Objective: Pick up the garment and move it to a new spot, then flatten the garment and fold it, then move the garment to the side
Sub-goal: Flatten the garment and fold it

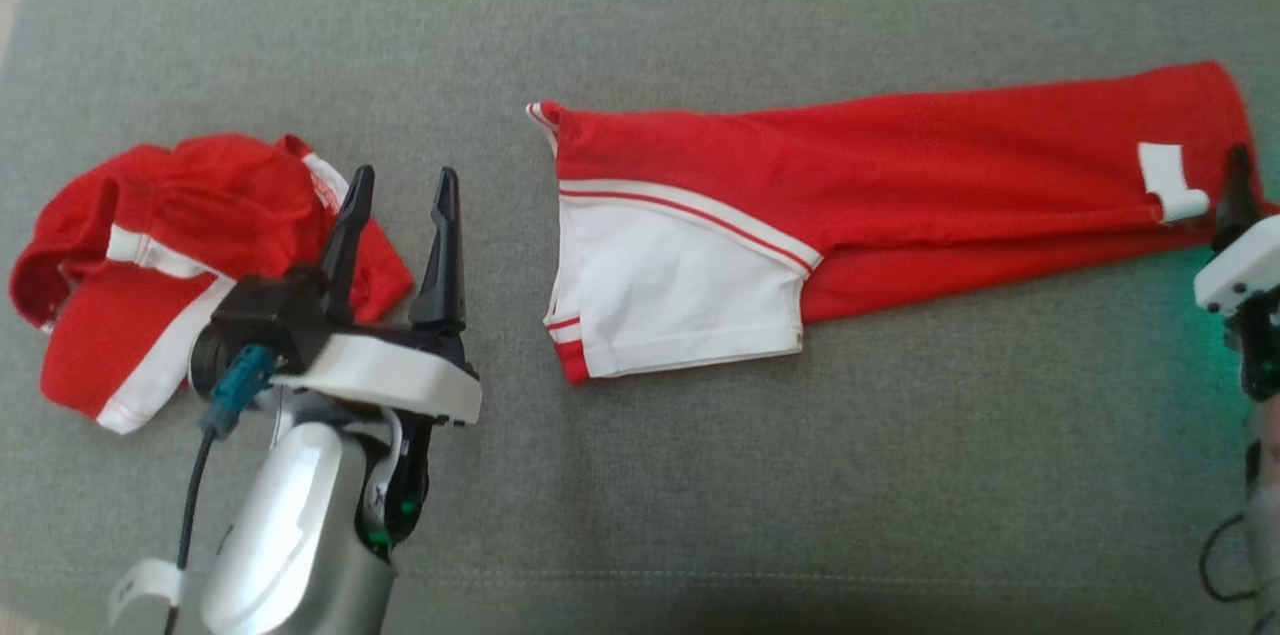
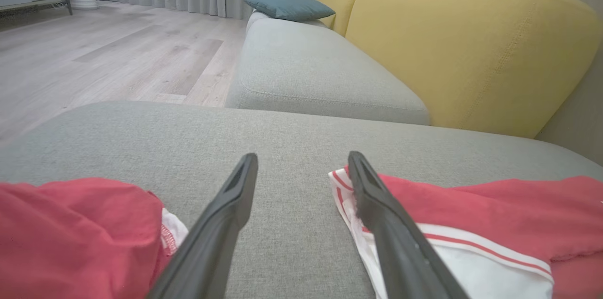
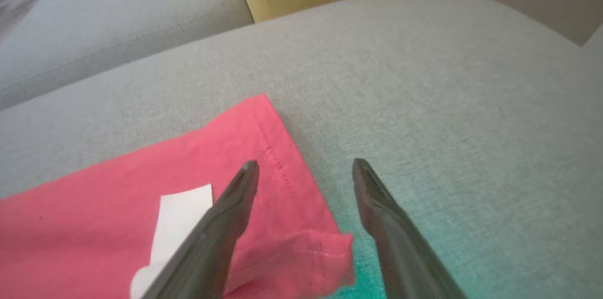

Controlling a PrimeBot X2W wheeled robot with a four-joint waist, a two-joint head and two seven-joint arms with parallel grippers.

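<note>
On the grey sofa seat (image 1: 700, 495), the red and white shirt (image 1: 900, 165) is lying long and mostly flat, reaching from the middle out to the right. A second red and white garment (image 1: 200, 205) is sitting in a crumpled heap on the left, well apart from the shirt.

I am thinking about what could go wrong. The left jaws are hanging right between the two pieces, so a small drift to the left could be grabbing the heap instead of the shirt. The shirt looks doubled over, so a shallow pinch could be catching only the top layer, and the fold would be falling open. At the right end the hem corner is bunching up a little near the white label (image 1: 1160, 170), so a grab there could be slipping off or pulling new wrinkles in.

The left jaws are standing wide apart and holding nothing, with bare seat showing between the two dark fingers (image 1: 443, 235). The right jaws are wide apart too and gripping nothing. One finger (image 3: 235, 195) is sitting over the hem corner and the other over bare seat. I cannot tell if it is touching the cloth.
</note>
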